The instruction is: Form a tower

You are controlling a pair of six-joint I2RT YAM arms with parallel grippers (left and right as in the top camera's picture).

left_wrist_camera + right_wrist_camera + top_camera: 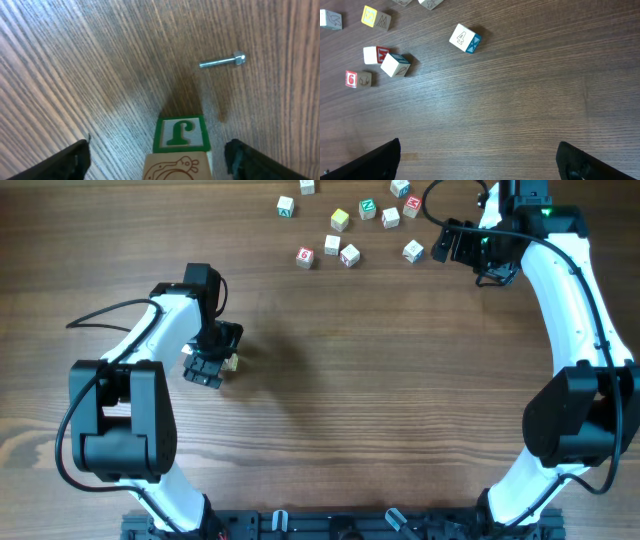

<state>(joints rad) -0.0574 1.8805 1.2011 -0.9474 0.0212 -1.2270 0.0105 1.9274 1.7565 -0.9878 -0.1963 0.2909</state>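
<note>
Straddling tower [181, 134], left gripper [157, 152] fingers apart, clear of it; right gripper [477, 160] fingers wide apart, empty, near cubes [465, 38]

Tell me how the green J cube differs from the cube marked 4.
The J cube shows a green-framed green letter; the 4 cube shows a numeral on a pale face beside a blue face. The J cube stands between the open left fingers, clear of both; the 4 cube lies beyond the right fingers. Both are pale wooden cubes on the table.
</note>
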